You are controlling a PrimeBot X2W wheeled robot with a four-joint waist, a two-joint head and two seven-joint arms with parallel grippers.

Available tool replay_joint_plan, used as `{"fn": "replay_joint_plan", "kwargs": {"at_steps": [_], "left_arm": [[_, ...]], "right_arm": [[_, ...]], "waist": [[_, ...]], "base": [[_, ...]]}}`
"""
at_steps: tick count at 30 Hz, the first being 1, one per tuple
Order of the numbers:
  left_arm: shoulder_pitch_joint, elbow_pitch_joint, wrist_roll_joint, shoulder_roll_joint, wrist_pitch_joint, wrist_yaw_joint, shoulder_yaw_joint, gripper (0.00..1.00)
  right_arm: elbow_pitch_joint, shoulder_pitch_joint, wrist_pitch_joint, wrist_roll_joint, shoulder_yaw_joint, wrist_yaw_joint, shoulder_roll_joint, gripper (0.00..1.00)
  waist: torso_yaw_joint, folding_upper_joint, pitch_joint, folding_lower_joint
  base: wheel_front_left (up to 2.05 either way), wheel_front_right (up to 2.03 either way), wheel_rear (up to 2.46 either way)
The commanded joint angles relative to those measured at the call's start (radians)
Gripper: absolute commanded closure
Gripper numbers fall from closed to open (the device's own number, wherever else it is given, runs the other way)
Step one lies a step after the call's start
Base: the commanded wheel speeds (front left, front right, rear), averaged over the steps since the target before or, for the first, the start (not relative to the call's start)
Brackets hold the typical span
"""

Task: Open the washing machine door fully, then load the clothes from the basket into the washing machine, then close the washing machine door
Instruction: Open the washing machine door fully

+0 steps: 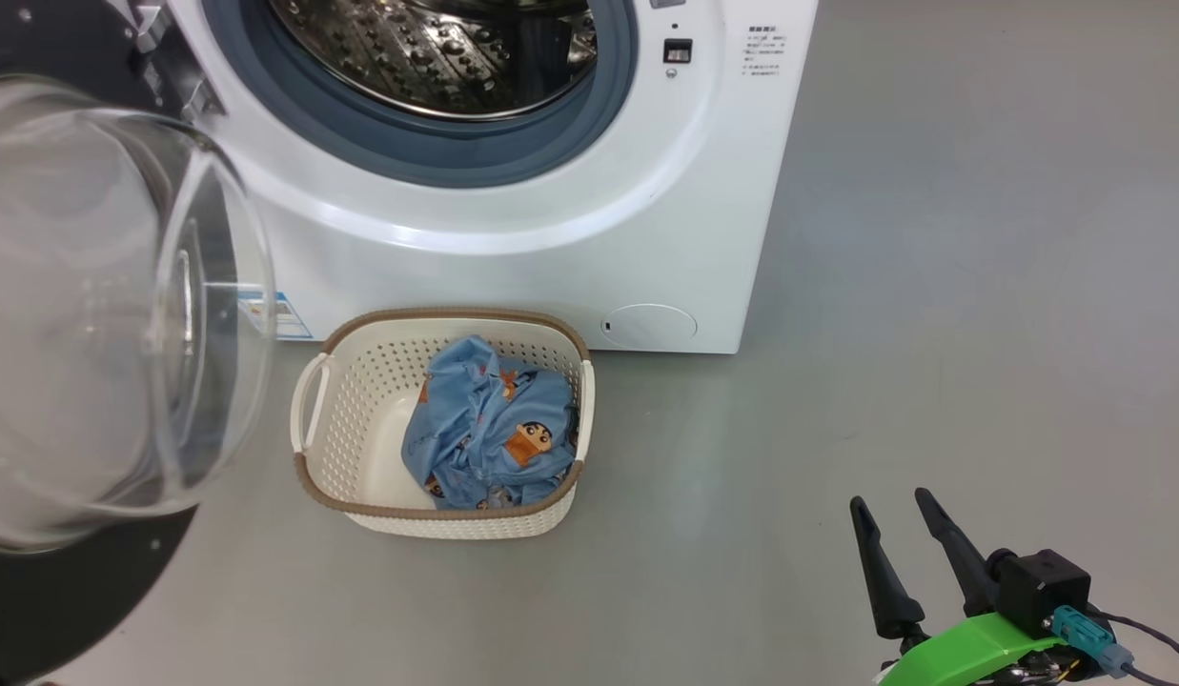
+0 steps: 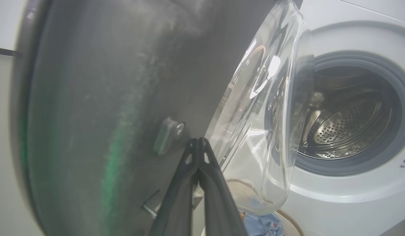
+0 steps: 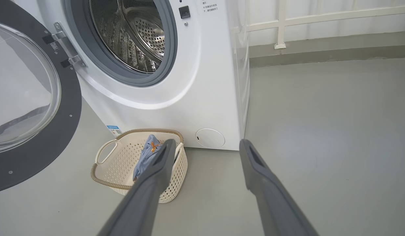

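Found the washing machine door (image 3: 32, 164) swung wide, left of the washing machine (image 1: 551, 248).
Saw the basket (image 1: 360, 400) on the floor (image 1: 932, 286) just before the washing machine, the clothes (image 1: 494, 429) bunched inside, the door's glass bulge (image 1: 122, 314) just left of it. Noted the left pincer (image 2: 198, 141) pressed shut, gripping nothing, tips by the door's inner face; the right pincer (image 1: 889, 498) spread wide, empty, right of the machine, well apart.

Right gripper (image 3: 206, 143) hung with fingers spread wide, nothing between them. The washing machine (image 3: 202, 82) stood at eleven o'clock, its door (image 3: 35, 160) wide open at nine. The basket (image 3: 112, 172) sat at nine, blue clothes (image 3: 144, 159) inside.
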Motion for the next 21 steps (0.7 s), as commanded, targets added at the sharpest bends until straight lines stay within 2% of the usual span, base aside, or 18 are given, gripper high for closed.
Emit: {"fn": "replay_joint_plan", "kwargs": {"at_steps": [1, 7, 10, 16, 21], "left_arm": [[-0.048, -0.009, 0.01, 0.036, -0.006, 0.0, 0.071, 1.0], [-0.126, 0.047, 0.028, 0.059, -0.006, -0.022, 0.205, 1.0], [-0.174, 0.114, 0.029, 0.109, -0.006, -0.044, 0.266, 1.0], [-0.255, 0.2, 0.082, 0.166, -0.006, -0.078, 0.341, 1.0], [-0.296, 0.244, 0.121, 0.191, -0.006, -0.097, 0.365, 1.0]], "right_arm": [[-0.019, -0.029, -0.008, -0.016, 0.021, 0.003, -0.002, 0.0], [-0.016, -0.033, -0.008, -0.022, 0.023, 0.003, -0.002, 0.0], [-0.017, -0.031, -0.008, -0.024, 0.026, 0.003, -0.002, 0.0], [-0.018, -0.049, -0.008, -0.038, 0.028, 0.003, -0.002, 0.0], [-0.02, -0.059, -0.008, -0.046, 0.026, 0.003, -0.002, 0.0]], "waist": [[-0.005, -0.0001, 0.003, 0.0], [-0.015, -0.0001, 0.016, 0.0], [-0.02, -0.0001, 0.023, 0.0], [-0.034, -0.0001, 0.051, 0.0], [-0.046, -0.0001, 0.069, 0.0]], "base": [[0.0, 0.0, 0.0], [0.0, 0.0, 0.0], [0.0, 0.0, 0.0], [0.0, 0.0, 0.0], [0.0, 0.0, 0.0]]}}
